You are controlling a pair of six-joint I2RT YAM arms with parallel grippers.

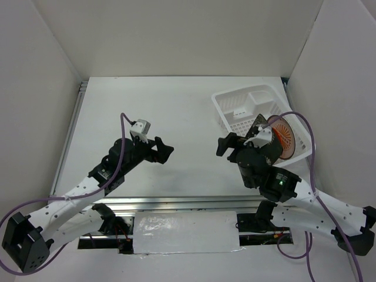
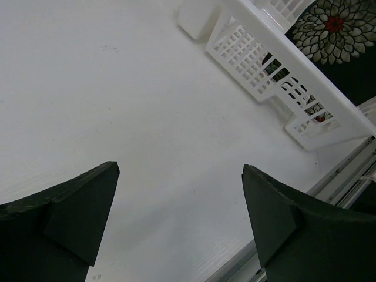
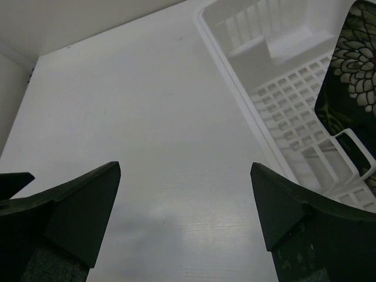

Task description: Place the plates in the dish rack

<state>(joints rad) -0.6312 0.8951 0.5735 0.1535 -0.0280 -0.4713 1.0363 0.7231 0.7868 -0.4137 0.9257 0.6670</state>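
The white dish rack (image 1: 235,94) sits at the back right of the table. A dark square plate with white flowers (image 1: 257,127) stands on edge inside it, and beside it stands a round orange sunburst plate with a dark rim (image 1: 284,137). The left wrist view shows the rack's slotted wall (image 2: 247,53) and the floral plate (image 2: 335,29). The right wrist view shows the ribbed rack floor (image 3: 282,100) and the floral plate (image 3: 352,64). My left gripper (image 1: 166,151) (image 2: 181,167) hangs open and empty over bare table. My right gripper (image 1: 226,145) (image 3: 185,165) is open and empty, left of the rack.
White walls enclose the table at the back and on both sides. A metal rail (image 1: 188,202) runs along the near edge, with a foil-covered block (image 1: 187,232) between the arm bases. A purple cable (image 1: 305,126) loops over the rack's right end.
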